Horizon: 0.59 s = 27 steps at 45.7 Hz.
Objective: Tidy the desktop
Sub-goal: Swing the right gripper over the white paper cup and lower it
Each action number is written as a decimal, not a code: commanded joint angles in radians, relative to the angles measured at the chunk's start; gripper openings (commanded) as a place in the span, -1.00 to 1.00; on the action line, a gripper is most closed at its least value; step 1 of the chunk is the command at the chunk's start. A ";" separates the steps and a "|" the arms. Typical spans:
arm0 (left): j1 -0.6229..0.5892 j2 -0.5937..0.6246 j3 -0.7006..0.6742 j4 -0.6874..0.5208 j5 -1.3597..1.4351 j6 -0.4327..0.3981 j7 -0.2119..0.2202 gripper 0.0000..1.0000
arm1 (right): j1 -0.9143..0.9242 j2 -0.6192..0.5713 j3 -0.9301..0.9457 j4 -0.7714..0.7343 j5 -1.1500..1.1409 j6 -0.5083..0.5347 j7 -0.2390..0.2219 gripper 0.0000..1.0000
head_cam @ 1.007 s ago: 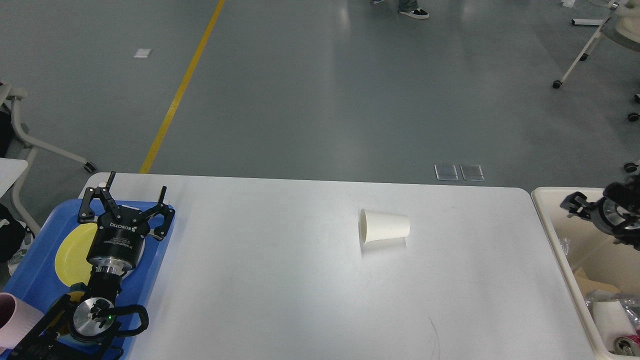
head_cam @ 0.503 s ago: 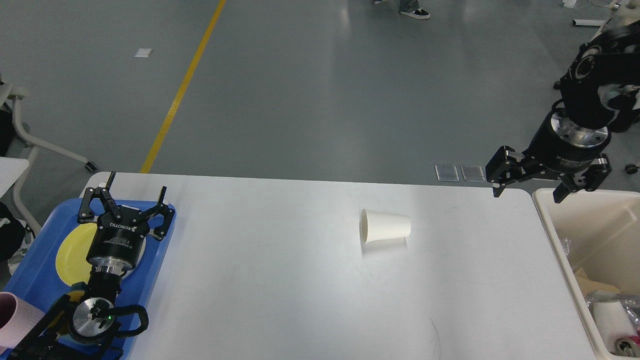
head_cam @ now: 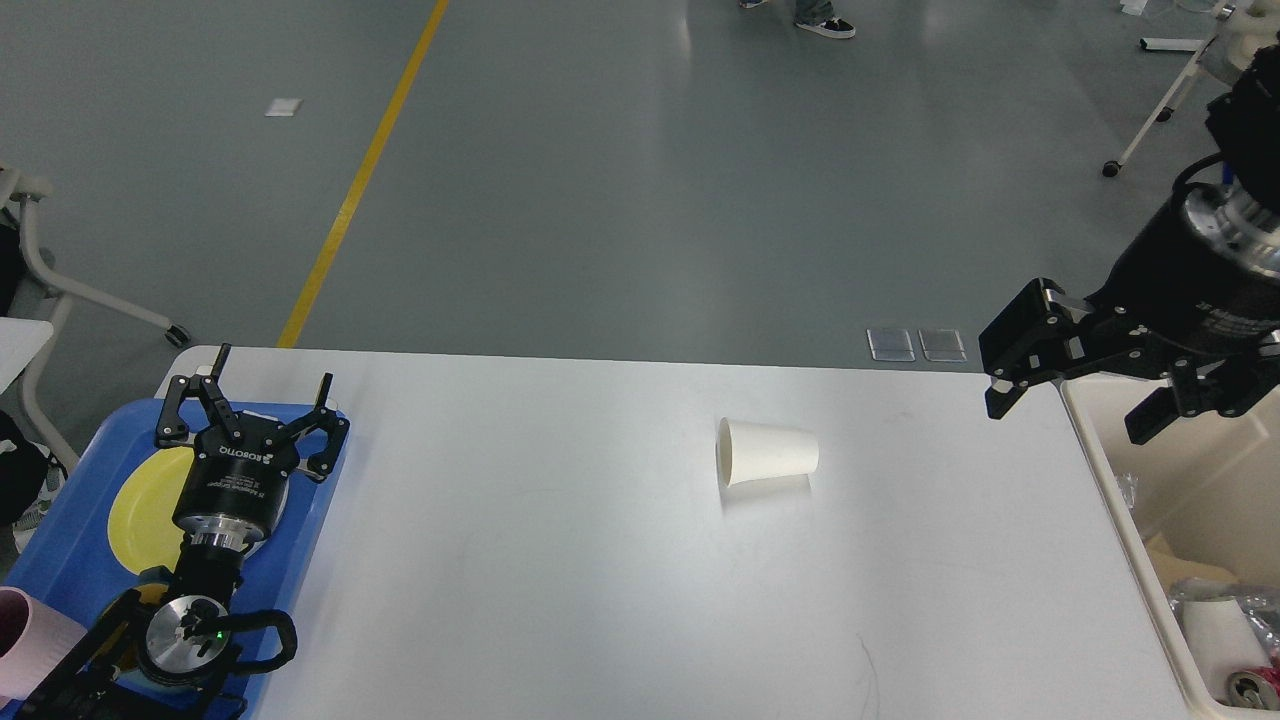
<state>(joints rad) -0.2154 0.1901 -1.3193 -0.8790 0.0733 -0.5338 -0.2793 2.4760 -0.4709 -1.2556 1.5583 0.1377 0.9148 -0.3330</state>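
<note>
Left of my right gripper (head_cam: 1078,402), whose jaws stand released, the cup (head_cam: 768,452) lies sideways on the desktop (head_cam: 560,560), mouth leftward; my left gripper (head_cam: 248,412), also released, sits farther off.

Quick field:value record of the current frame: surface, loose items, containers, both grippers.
surface: white desktop
loose item: white paper cup, lying on its side mid-table, mouth facing left
left container: blue tray holding a yellow plate
right container: beige bin with trash inside
left gripper: open, empty, above the tray
right gripper: open, empty, above the table's right edge by the bin
cup contact: neither gripper touches it
</note>
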 commanded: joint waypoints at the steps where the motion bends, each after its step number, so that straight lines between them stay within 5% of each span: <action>1: -0.001 0.000 0.000 0.000 0.000 0.000 0.000 0.92 | 0.003 0.000 -0.004 -0.001 0.039 -0.034 0.000 0.96; 11: -0.001 0.000 0.000 0.000 0.000 0.000 0.002 0.92 | -0.086 0.002 0.036 -0.038 0.172 -0.126 0.002 0.96; 27: -0.001 0.000 0.000 0.000 0.000 0.000 0.002 0.92 | -0.544 0.015 0.315 -0.262 0.483 -0.467 0.002 0.98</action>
<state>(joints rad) -0.2161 0.1901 -1.3193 -0.8790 0.0734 -0.5338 -0.2790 2.0937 -0.4589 -1.0665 1.3542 0.5611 0.5865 -0.3311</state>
